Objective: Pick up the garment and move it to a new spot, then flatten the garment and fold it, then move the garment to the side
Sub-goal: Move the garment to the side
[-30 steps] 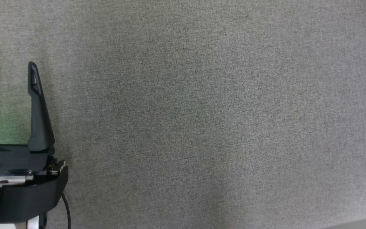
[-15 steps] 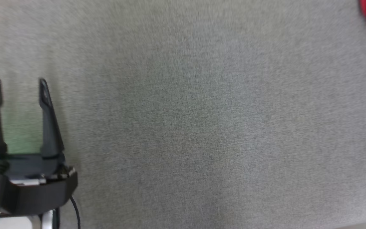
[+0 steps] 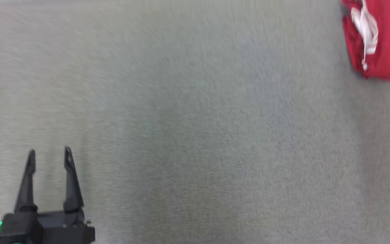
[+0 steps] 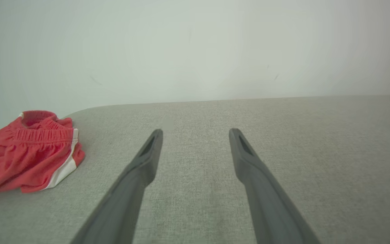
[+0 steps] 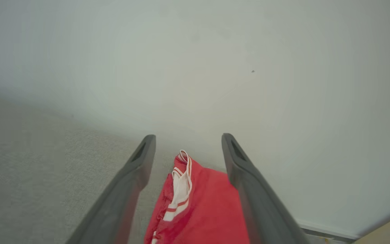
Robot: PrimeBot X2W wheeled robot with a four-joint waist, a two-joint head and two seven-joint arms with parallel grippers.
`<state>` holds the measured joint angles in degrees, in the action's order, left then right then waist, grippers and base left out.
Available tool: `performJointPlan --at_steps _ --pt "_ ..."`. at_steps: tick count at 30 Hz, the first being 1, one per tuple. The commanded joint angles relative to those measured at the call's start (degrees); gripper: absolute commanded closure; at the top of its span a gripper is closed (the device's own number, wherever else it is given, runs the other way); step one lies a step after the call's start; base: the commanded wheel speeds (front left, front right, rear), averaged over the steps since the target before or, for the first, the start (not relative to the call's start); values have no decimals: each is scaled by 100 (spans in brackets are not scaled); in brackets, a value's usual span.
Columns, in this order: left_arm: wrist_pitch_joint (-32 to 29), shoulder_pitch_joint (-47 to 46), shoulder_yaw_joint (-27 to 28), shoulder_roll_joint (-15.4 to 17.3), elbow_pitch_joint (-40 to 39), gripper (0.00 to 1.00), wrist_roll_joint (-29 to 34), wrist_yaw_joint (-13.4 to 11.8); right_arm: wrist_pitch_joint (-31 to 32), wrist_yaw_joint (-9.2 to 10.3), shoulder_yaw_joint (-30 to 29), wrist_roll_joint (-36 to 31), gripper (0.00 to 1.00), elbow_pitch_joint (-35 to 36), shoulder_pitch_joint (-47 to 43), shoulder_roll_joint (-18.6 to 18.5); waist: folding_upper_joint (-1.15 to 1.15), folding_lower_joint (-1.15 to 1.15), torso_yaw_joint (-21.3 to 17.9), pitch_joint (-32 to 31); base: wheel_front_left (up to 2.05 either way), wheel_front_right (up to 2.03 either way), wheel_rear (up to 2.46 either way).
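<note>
Garment (image 3: 384, 40) now further into head view

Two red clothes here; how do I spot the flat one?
Look to the grey fabric surface, far right end by the white wall. The garment lies flat there, with red-striped white trim, unlike the crumpled shorts with a gathered waistband.

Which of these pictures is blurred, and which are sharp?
Head view: motion blur smears the grey surface and the red garment. Left wrist view: sharp, the weave shows near the left gripper. Right wrist view: fairly sharp, soft even light, no glare.
</note>
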<state>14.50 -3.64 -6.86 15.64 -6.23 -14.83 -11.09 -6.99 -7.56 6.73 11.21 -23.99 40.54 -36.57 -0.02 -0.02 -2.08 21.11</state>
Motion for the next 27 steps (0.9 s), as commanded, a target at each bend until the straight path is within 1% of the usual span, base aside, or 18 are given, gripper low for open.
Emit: performJointPlan --at_steps 1,4,9,15,18,23,27 --pt "16 133 -13 -5 43 0 -62 5 5 17 -34 53 0 88 -173 96 2 2 641 -887 0 0 0" --pt "9 256 -90 -23 177 0 -81 45 -27 17 -230 188 0 245 -769 347 2 2 800 -1181 0 0 0" --pt "-71 448 -189 -54 345 0 -94 43 -108 17 -593 283 0 511 -1681 928 2 2 902 -1601 0 0 0" --pt "-170 627 -230 -41 467 0 -166 39 -105 17 -1032 155 0 947 -2689 1625 2 2 848 -1968 0 0 0" --pt "-185 653 -233 -45 541 0 -202 38 -96 17 -1224 83 0 1180 -3129 1889 2 2 848 -2107 0 0 0" --pt "-189 762 -185 -44 624 0 -240 -46 -35 17 -1404 -43 0 1709 -3860 2413 2 2 825 -2280 0 0 0" --pt "-252 863 -173 51 696 0 -241 -46 -11 17 -1440 -186 0 2072 -4376 2773 2 2 826 -2401 0 0 0"
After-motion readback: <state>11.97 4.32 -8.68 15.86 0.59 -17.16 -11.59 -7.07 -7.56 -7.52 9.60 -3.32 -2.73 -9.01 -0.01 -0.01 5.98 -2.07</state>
